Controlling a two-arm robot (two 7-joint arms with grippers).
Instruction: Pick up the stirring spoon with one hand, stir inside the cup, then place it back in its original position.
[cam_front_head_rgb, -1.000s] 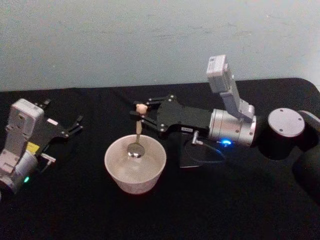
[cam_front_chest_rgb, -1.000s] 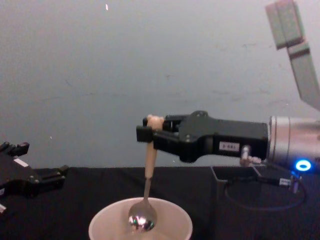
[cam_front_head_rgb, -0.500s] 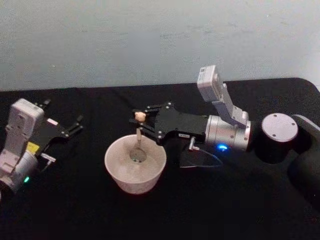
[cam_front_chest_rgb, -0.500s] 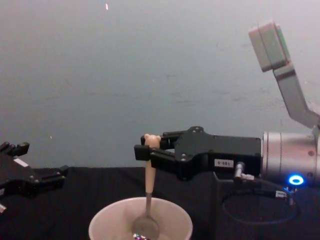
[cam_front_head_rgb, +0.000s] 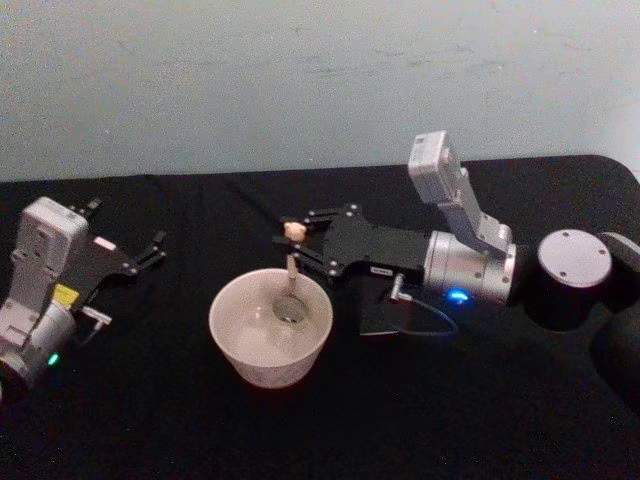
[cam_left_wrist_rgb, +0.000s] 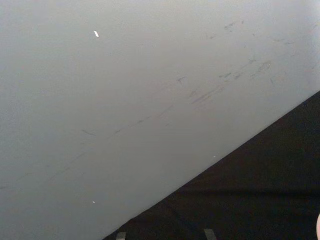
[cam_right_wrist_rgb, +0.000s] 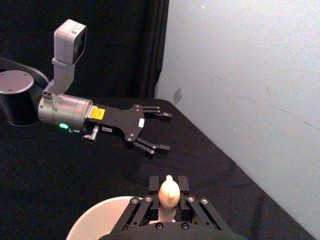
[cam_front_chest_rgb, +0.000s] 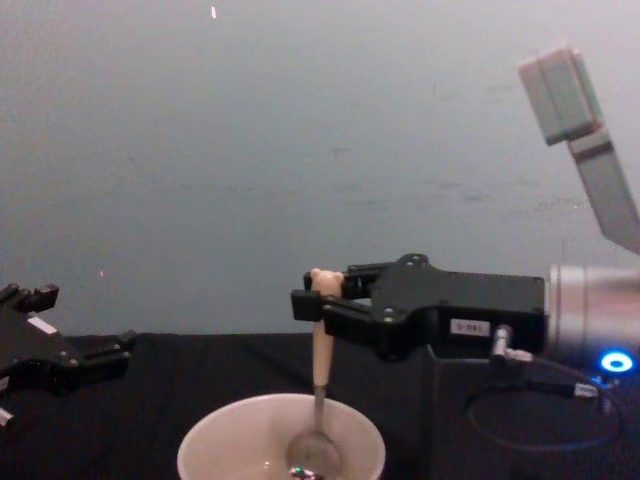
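The cream cup (cam_front_head_rgb: 262, 366) stands on the black table a little left of centre, also seen low in the chest view (cam_front_chest_rgb: 205, 447). The stirring spoon (cam_front_head_rgb: 290, 262) hangs upright with its shiny bowl inside the cup, towards the cup's right side (cam_front_chest_rgb: 320, 352). My right gripper (cam_front_head_rgb: 293, 241) reaches in from the right and is shut on the beige handle just under the bear head (cam_right_wrist_rgb: 168, 192). The dark square holder (cam_front_head_rgb: 378, 317) sits under that arm. My left gripper (cam_front_head_rgb: 127, 224) rests open at the far left, well away from the cup.
A black cloth (cam_front_head_rgb: 420, 420) covers the table, and a pale wall (cam_front_head_rgb: 300, 80) rises right behind it. A thin cable (cam_front_head_rgb: 430, 322) loops below the right wrist over the holder. The left gripper (cam_right_wrist_rgb: 165, 132) also shows across the table in the right wrist view.
The right gripper lowered the spoon, so its bowl dropped from rim height into the cup, then shifted it rightward inside. The left arm has not moved.
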